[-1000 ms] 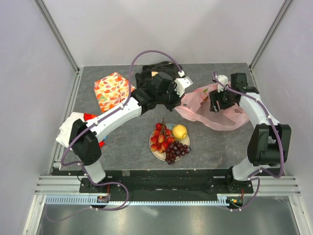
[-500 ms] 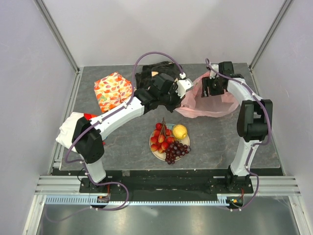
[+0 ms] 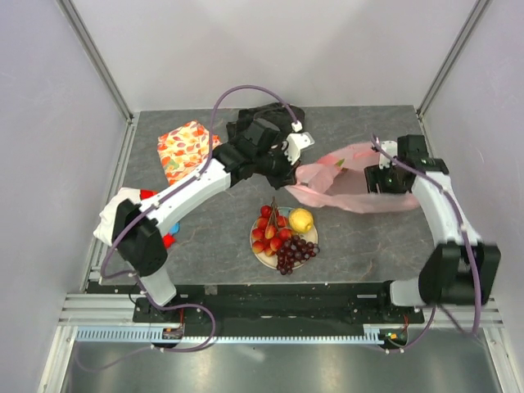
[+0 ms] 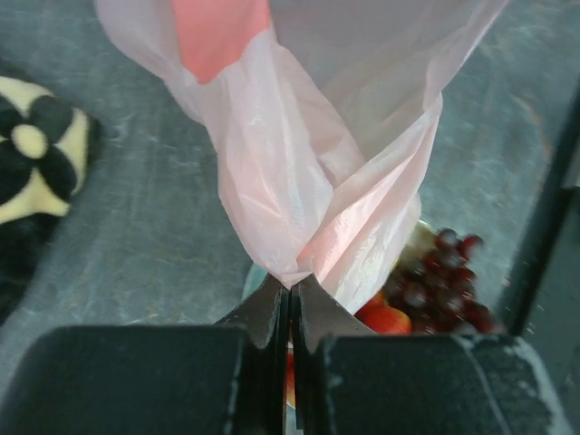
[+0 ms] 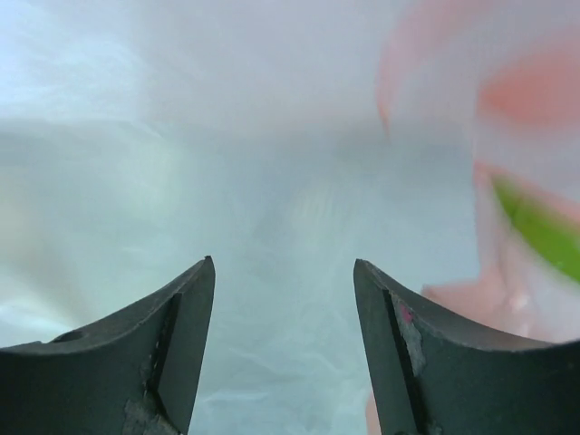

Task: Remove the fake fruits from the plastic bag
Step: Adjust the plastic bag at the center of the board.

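The pink plastic bag lies stretched across the table's right half. My left gripper is shut on its left end; in the left wrist view the fingertips pinch a bunched fold of the bag. My right gripper is open at the bag's right part; in the right wrist view its jaws stand apart with bag film filling the view. The red fruit cluster, the yellow fruit and the purple grapes lie on a plate in front of the bag.
An orange leaf-print cloth bundle sits at the back left. A black patterned cloth lies behind my left wrist. White and red-and-blue cloth lies at the left edge. Frame rails border the table.
My right gripper has swung from the back of the bag forward and right to its right part. The bag has been pulled flatter and longer. My left gripper keeps its hold.
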Motion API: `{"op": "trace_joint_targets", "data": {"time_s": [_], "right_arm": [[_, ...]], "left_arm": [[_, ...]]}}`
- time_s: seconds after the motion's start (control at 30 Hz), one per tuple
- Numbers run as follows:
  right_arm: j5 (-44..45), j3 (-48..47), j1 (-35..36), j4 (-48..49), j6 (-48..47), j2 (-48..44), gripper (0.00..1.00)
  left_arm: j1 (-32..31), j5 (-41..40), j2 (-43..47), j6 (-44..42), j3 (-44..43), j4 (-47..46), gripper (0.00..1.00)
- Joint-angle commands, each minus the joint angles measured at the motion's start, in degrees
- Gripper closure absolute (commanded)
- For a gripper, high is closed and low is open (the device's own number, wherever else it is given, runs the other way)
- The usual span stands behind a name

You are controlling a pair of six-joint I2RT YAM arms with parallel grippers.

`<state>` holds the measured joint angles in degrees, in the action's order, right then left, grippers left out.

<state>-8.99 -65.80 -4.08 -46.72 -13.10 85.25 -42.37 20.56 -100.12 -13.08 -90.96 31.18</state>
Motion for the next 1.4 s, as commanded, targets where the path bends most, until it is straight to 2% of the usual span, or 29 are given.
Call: {"op": "trace_joint_targets", "data": {"time_s": [0.0,0.07,0.13,0.27,0.43,0.5,0.63,0.77,0.9,1.13,1.23,1.37], "right_arm": [[-6.0,0.4,1.0,-6.1,-5.8,-14.5,0.28],[-8.8,1.1,2.8,0.1,-4.0,-15.3,0.25],[-9.5,0.4,5.6,4.1,-1.5,-12.3,0.26],[-12.6,-1.2,7.3,8.1,1.6,-2.7,0.35],[-13.2,-0.8,9.8,11.2,1.9,0.5,0.38],[-13.4,-2.4,9.9,10.3,1.9,0.5,0.39],[-15.8,-2.8,9.9,9.4,0.2,-5.7,0.39],[-19.2,-1.8,10.4,5.6,-2.5,-9.6,0.39],[-17.3,1.6,10.7,4.4,-3.3,-9.5,0.41],[-10.9,2.5,10.7,9.4,-2.9,-1.7,0.44],[-6.9,2.0,10.6,13.7,-1.1,1.6,0.44],[-3.1,1.5,10.2,21.4,5.3,4.2,0.39]], "left_arm": [[-0.3,9.0,7.0,-2.5,0.8,1.8,0.98],[-0.5,9.1,3.9,-2.3,-0.8,1.8,0.98],[-0.6,7.9,1.9,-2.1,-1.8,1.9,0.98],[-0.6,5.8,-1.8,-2.1,-2.9,2.1,0.99],[-0.6,4.8,-2.4,-0.2,-2.9,1.6,0.98],[-0.6,3.8,-2.4,0.3,-2.8,1.2,0.98],[-0.6,2.3,-3.0,0.9,-3.1,0.6,0.98],[-0.6,-1.4,-3.7,5.0,-4.7,-1.4,0.99],[-0.6,-3.9,-4.0,7.9,-6.6,-3.2,0.98],[-0.3,-0.6,-5.7,11.1,-9.4,-3.1,0.99],[-0.3,0.7,-6.1,11.1,-9.7,-3.1,0.98],[-0.3,2.2,-6.7,10.9,-9.7,-3.2,0.98]]}}
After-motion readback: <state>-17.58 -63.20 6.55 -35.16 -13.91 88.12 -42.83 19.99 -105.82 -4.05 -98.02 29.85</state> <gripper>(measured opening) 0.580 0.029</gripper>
